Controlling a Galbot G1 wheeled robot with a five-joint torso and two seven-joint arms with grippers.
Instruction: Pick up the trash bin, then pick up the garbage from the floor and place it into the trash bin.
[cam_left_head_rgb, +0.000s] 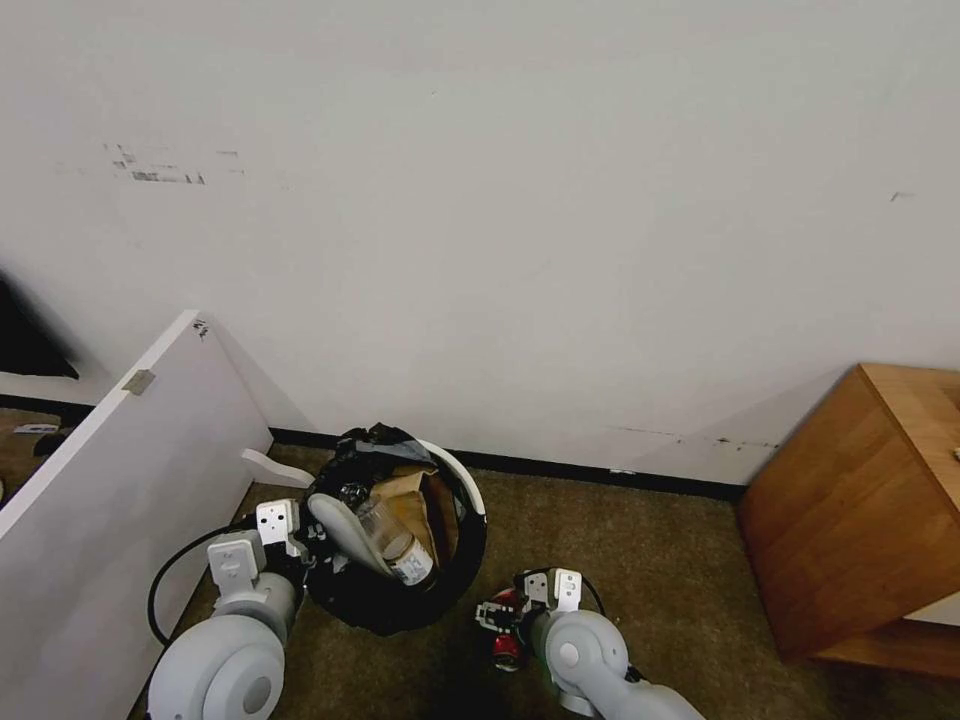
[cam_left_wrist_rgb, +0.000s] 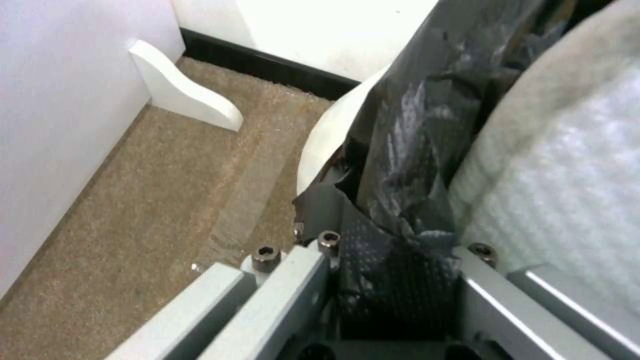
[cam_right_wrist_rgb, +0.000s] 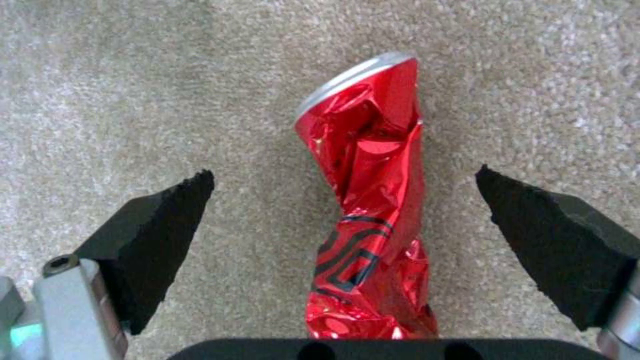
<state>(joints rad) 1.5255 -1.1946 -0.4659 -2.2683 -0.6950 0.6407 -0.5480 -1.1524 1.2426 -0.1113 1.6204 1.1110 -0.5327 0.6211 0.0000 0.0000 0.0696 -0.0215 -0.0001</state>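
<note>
Left gripper (cam_left_wrist_rgb: 393, 280) clamped on the trash bin (cam_left_head_rgb: 400, 530) rim beside the wall, right gripper (cam_right_wrist_rgb: 347, 210) spread wide astride the crushed red can (cam_right_wrist_rgb: 370, 200) on the carpet (cam_right_wrist_rgb: 133, 100); crumpled, slanted metal likely twisting free if pinched off-centre.

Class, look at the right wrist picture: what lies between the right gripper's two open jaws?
A crushed red can lies on the carpet between the right gripper's jaws, touching neither.

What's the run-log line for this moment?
left gripper: shut on trash bin rim | right gripper: open over red can | can: on carpet
</note>
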